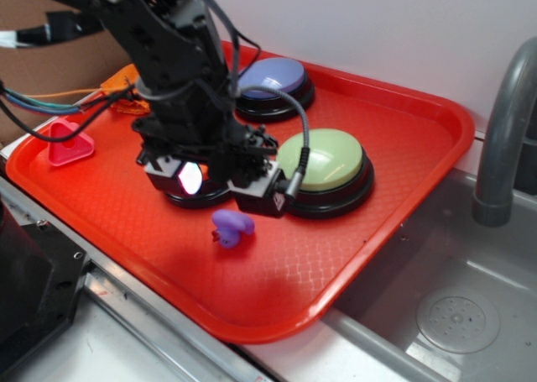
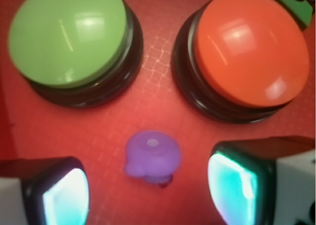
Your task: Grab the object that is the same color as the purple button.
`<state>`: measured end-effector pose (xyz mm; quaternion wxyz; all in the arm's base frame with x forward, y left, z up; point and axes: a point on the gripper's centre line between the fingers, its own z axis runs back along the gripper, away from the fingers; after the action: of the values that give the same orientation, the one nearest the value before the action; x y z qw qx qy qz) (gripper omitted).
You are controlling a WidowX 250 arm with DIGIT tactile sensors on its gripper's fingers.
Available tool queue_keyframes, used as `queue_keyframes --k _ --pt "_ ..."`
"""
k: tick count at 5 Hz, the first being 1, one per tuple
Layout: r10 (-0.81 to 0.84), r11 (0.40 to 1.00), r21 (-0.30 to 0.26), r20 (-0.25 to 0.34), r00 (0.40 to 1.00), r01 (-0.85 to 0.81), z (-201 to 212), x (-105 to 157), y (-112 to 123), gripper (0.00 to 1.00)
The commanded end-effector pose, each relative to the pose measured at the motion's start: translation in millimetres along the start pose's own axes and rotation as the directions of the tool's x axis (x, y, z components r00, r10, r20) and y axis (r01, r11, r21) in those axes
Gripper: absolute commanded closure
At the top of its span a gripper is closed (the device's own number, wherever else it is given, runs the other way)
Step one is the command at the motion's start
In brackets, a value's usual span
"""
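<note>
The claw (image 2: 148,185) hangs open over the red tray (image 1: 403,147), its two lit fingers (image 2: 232,185) standing wide apart with nothing between them but the purple toy (image 2: 153,158). In the wrist view the toy sits on the tray floor in the gap, somewhat nearer the right finger than the left and slightly ahead of the fingertips. It is not touched by either one.

The main risk appears to be a descent that is off centre. The nearer finger could land on the lumpy body and tip or squirt the rubbery toy sideways instead of enclosing it. Just beyond the toy, ahead of the claw, stand the green button (image 2: 69,37) and the orange-red button (image 2: 252,47), so any forward drift could strike their black bases. The purple button (image 1: 270,77) lies farther off, behind the arm in the exterior view.

In the exterior view the toy (image 1: 231,227) looks slightly elongated, its long axis running roughly left to right with a small head lobe towards the left. From above it reads as nearly round, so the axis is uncertain.
</note>
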<state>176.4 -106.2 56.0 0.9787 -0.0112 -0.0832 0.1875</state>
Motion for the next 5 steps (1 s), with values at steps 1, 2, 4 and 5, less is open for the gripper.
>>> queue_keyframes --k 1,2,4,5 --pt "0.038 0.999 -0.012 -0.025 0.999 -0.038 -20 2 3 0.0" --pt "0.065 0.998 -0.016 -0.026 0.998 -0.065 -24 1 5 0.0" --pt "0.084 0.996 -0.018 -0.018 0.996 -0.084 -26 -1 7 1.0" --pt "0.042 0.998 -0.044 -0.032 0.999 -0.043 -14 8 -3 1.0"
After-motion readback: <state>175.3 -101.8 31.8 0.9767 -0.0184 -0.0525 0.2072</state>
